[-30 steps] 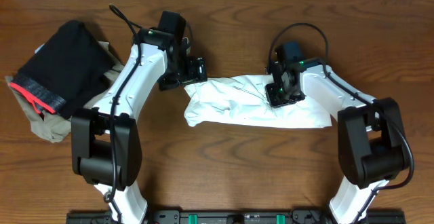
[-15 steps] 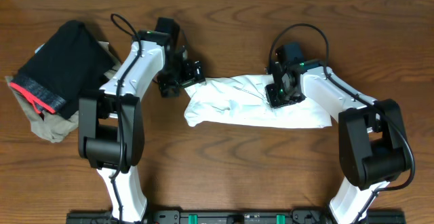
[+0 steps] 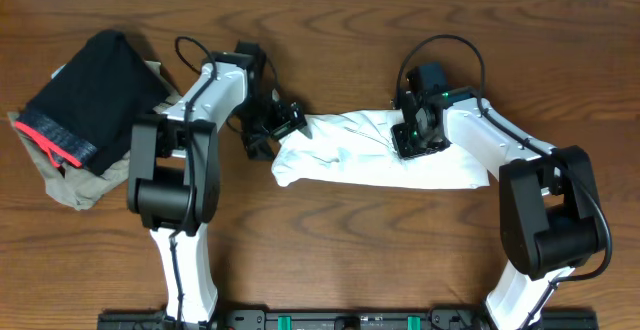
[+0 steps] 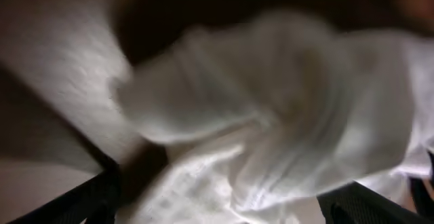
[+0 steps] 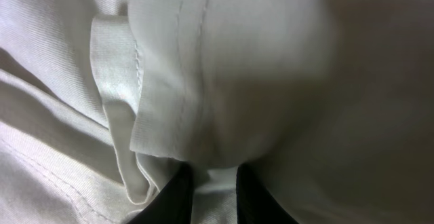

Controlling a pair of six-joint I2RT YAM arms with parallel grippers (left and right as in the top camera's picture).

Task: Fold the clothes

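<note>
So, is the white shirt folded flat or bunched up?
Folded, but loosely. The white shirt lies as a wrinkled, uneven strip on the table, with loose creases and a long, straight lower edge.

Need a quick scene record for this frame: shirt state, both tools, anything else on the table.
shirt: white T-shirt, folded into a loose, wrinkled strip mid-table
left tool: open, at the shirt's left end; contact unclear, wrist view blurred
right tool: slightly open, on a fold of the shirt, upper right part
other items: black garment with red band lying on a tan garment, far left, apart from the shirt
surface: wooden table
</note>
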